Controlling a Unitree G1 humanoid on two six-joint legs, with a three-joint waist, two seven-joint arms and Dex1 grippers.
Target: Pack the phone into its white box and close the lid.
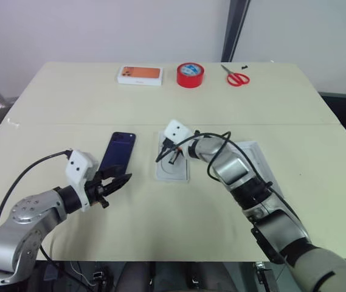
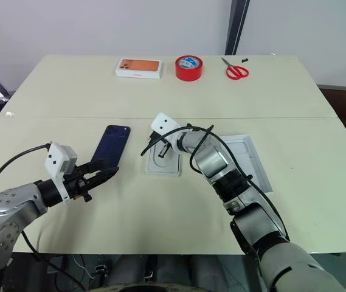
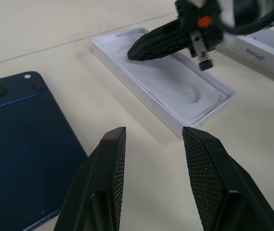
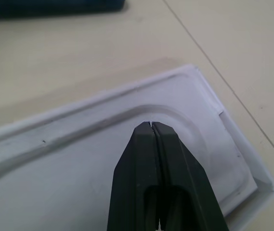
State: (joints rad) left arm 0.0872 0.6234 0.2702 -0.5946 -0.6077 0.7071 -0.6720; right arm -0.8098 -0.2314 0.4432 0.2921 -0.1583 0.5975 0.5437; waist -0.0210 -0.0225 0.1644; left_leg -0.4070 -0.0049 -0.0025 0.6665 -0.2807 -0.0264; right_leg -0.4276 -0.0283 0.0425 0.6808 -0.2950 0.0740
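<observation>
My two head eyes look forward and down from above over the whole table [image 1: 160,237], both taking in nearly the same spread, slightly offset. My left wrist camera sits low and close, facing across the phone [image 3: 21,144] toward the flat white insert [image 3: 175,91]. My right wrist camera looks down at that same insert from very near, its surface just past my closed fingertips.

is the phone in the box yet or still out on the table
Out. The phone lies flat on the table, beside the white tray, apart from it, and held by neither gripper.
</observation>
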